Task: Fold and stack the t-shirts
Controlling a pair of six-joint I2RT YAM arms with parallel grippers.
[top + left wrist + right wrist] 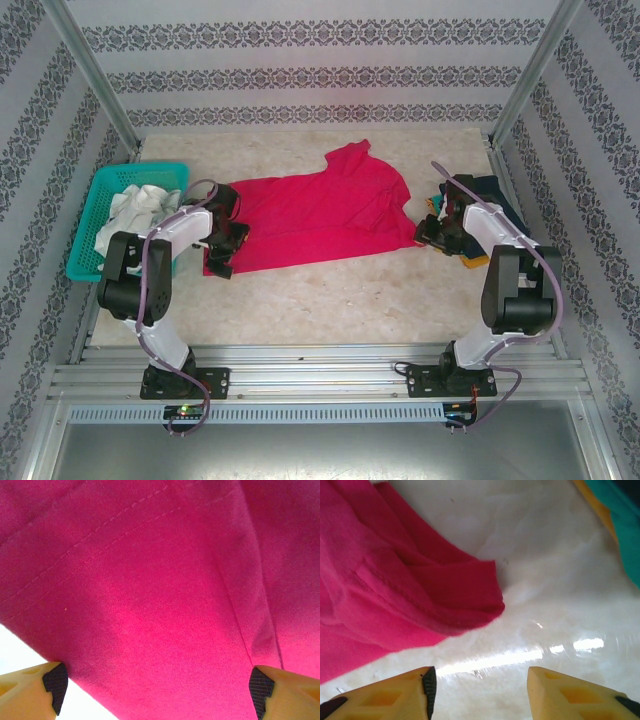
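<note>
Pale surface (pixel 330 300) in view, and spread across the middle of it lies the pink t-shirt (pixel 320 210), flat but rumpled, one corner pointing to the far side. Left arm (pixel 140 280) is up at the elbow and bent back in, its forearm reaching right to the shirt's left edge. Right arm (pixel 515 290) mirrors it, its forearm angled in to the shirt's right edge. Teal basket (pixel 95 215) sits far left with white cloth (pixel 140 210) inside. A dark blue and yellow-orange pile of shirts (pixel 500 195) sits behind the right wrist. Left end effector (pixel 157 685): fingers wide apart over pink cloth, clamping nothing. Right end effector (pixel 480 690): fingers apart over bare surface, shirt edge just beyond.
</note>
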